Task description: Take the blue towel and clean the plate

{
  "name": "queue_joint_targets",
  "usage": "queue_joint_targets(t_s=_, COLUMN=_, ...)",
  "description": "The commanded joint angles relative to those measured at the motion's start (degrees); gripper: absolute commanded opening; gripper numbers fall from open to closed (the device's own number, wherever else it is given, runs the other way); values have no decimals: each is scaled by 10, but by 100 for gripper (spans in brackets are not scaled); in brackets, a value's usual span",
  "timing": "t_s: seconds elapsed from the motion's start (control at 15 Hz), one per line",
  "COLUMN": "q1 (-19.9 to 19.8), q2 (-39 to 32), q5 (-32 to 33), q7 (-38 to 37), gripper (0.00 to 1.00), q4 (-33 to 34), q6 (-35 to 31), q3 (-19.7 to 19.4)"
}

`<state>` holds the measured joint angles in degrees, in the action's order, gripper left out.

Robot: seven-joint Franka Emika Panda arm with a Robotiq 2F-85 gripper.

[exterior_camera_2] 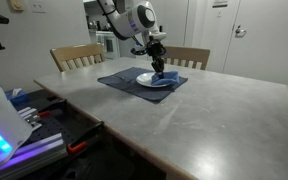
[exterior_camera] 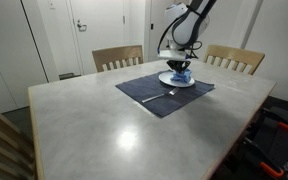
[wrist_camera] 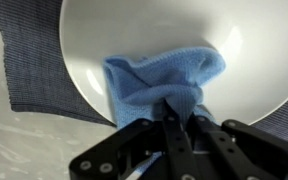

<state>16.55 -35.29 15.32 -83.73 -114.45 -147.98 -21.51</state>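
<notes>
1. At the left of the wrist view, the dark placemat (wrist_camera: 29,70) lies flat on the bench (wrist_camera: 24,145). In an exterior view, a fork (exterior_camera: 156,97) rests on the mat, near the plate's left side.
2. The white plate (wrist_camera: 134,30) sits on the placemat, and its bowl fills most of the wrist view.
3. The blue towel (wrist_camera: 159,75) lies bunched inside the plate, touching its surface just right of the plate's middle.
4. The tool (wrist_camera: 181,108) is pinching the towel: its fingers are pressed together on the gathered neck of cloth. In both exterior views it stands over the plate, pointing down.
5. The step in hand looks like the wipe itself. To do it well, I would hold the pinch firm and press only lightly, so the cloth drags rather than the fingertips scraping the plate. I would sweep in slow arcs that stay inside the rim. A hard sideways push could slide the plate on the mat towards the fork.
6. In the wrist view the towel's long axis runs left to right, rising slightly to the right. Its free folds fan away from the tool, and the gathered end points back into the jaws.
</notes>
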Motion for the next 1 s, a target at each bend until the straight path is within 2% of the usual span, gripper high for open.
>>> queue_joint_targets(t_s=0.0, q1=-36, q2=12, q5=-17, q7=25, gripper=2, q4=-5, q6=15, q3=44)
queue_joint_targets(t_s=0.13, q1=-71, q2=20, q5=-54, q7=76, gripper=2, q4=-9, q6=13, q3=88)
queue_joint_targets(t_s=0.33, q1=-102, q2=26, q5=-102, q7=128, gripper=2, q4=-8, q6=21, q3=123)
queue_joint_targets(t_s=0.53, q1=-114, q2=24, q5=-134, q7=154, gripper=2, q4=-5, q6=16, q3=135)
queue_joint_targets(t_s=0.93, q1=-129, q2=5, q5=-200, q7=186, gripper=2, q4=9, q6=-41, q3=161)
